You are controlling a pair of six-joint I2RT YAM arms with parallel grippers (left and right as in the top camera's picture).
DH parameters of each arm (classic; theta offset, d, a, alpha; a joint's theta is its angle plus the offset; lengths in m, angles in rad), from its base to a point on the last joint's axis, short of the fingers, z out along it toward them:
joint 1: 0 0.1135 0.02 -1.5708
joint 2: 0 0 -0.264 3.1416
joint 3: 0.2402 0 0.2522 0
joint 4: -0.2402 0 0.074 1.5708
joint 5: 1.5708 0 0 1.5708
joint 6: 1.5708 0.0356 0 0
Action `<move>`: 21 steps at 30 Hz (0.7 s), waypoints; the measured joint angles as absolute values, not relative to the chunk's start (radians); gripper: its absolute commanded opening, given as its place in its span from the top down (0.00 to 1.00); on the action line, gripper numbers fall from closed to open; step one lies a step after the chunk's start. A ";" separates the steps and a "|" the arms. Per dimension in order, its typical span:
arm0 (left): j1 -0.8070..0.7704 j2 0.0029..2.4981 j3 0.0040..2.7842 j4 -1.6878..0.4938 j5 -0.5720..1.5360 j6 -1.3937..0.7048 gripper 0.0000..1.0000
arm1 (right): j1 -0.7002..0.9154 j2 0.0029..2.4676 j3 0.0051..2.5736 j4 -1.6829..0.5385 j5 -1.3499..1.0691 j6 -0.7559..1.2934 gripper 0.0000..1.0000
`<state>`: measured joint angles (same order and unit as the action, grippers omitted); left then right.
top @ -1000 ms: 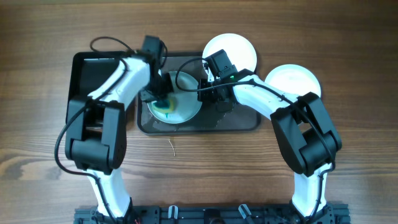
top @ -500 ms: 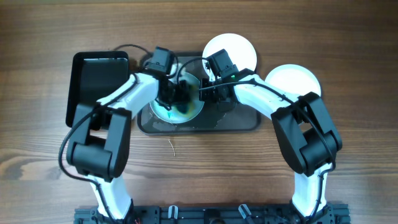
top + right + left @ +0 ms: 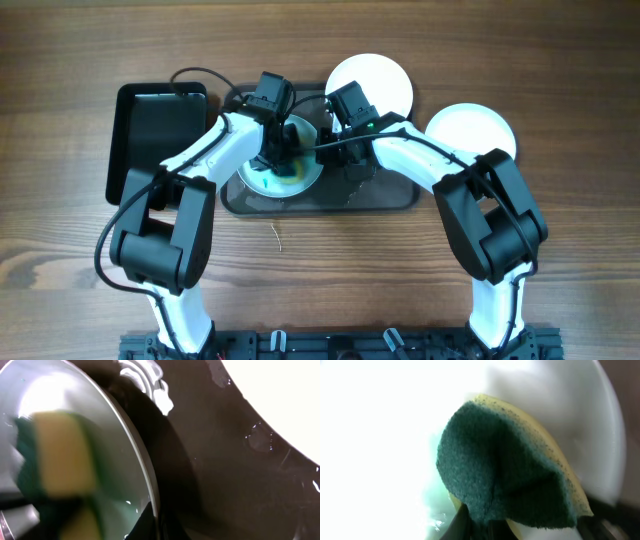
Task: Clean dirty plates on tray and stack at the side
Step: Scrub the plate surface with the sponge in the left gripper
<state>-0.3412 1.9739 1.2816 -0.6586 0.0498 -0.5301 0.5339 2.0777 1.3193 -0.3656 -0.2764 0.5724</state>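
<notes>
A pale blue plate [image 3: 300, 176] with teal-green smears lies on the left of the dark-grey tray [image 3: 385, 195]. My left gripper [image 3: 272, 160] is shut on the teal-and-yellow sponge [image 3: 510, 467] and presses it on the plate [image 3: 580, 420]. My right gripper [image 3: 325, 140] is shut on the plate's right rim [image 3: 142, 467]; the sponge [image 3: 65, 455] shows blurred behind it. One white plate [image 3: 372, 82] sits at the tray's far edge. Another white plate [image 3: 472, 128] lies on the table to the right.
A smaller, deeper black tray [image 3: 158, 130] stands at the left. The dark tray floor is wet with foam [image 3: 150, 382] near the plate rim. A thin wire-like scrap [image 3: 277, 236] lies on the wood in front of the tray.
My left gripper has swept the sponge a little to the right across the plate. My right gripper has kept its hold on the rim.
</notes>
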 measured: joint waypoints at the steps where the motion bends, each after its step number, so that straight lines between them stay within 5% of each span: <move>1: -0.341 1.973 1.283 -0.664 0.002 -0.549 0.96 | 0.534 2.078 1.319 -0.366 -0.277 0.575 0.96; 9: -0.340 1.972 1.285 -0.707 -0.182 -0.601 0.96 | 0.534 2.078 1.319 -0.367 -0.277 0.576 0.96; 17: -0.310 1.973 1.279 -0.686 0.404 -0.263 0.96 | 0.528 2.078 1.319 -0.378 -0.280 0.575 0.96; 21: -0.332 1.975 1.273 -0.612 0.537 -0.211 0.96 | 0.528 2.078 1.319 -0.378 -0.280 0.575 0.96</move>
